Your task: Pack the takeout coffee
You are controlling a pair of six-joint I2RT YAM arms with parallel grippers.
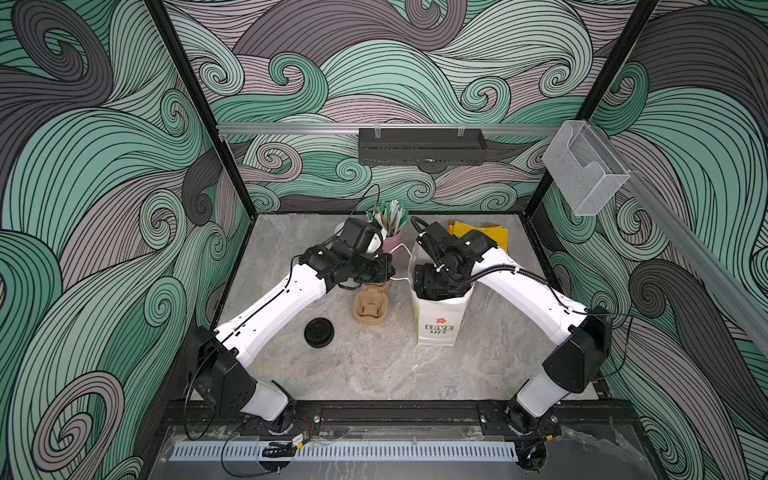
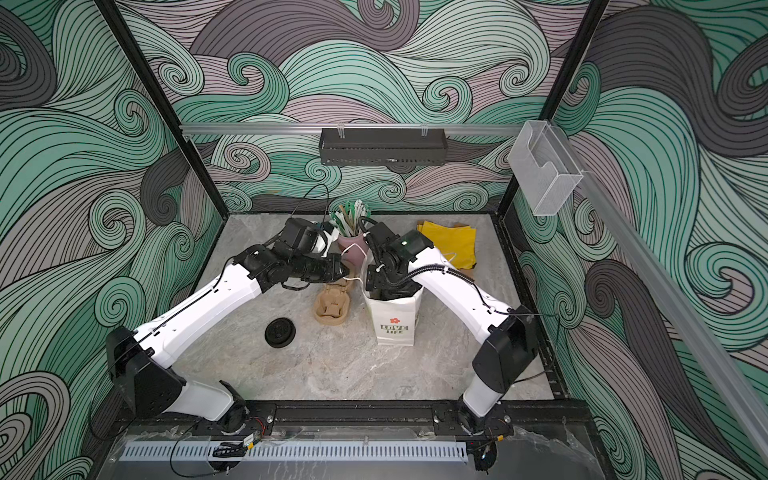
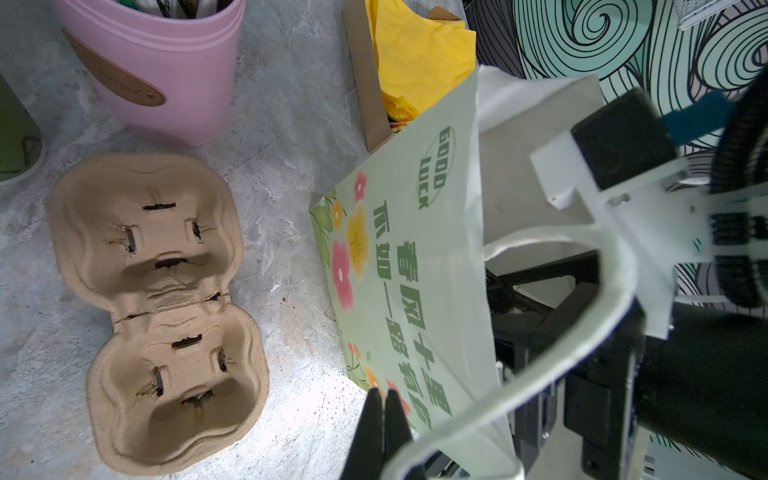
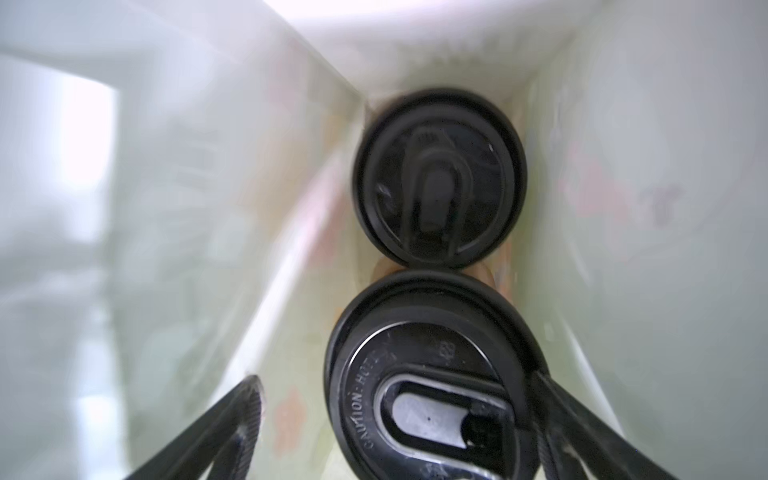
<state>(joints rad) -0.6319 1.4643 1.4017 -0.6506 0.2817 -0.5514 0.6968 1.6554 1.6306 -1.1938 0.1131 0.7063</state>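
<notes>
Inside the tall white paper bag (image 1: 436,326) printed with a red flower, the takeout coffee shows only as two black round plastic sip lids, the nearer lid (image 4: 432,374) and the farther lid (image 4: 440,178). Their rims touch, and the cup bodies are hidden beneath them. Also down in the bag, the right gripper (image 4: 397,380) straddles the nearer lid with its jaws spread wide: one finger lies against the lid's rim and the other stands clear, so nothing is clamped. At the bag's mouth the left gripper (image 3: 384,419) is pinched together on the bag's white handle loop (image 3: 617,274), which bows in a loose curve from the bag. Both cups look placed, so the step in hand is, I judge, getting the right gripper out of the bag. Done well, it eases off the touched rim first, so the lid is not dragged or the cup tipped, then rises straight up through the mouth with jaws wide. The left gripper's pinch is best released only once the mouth is clear, since the thin walls could fold inward.
</notes>
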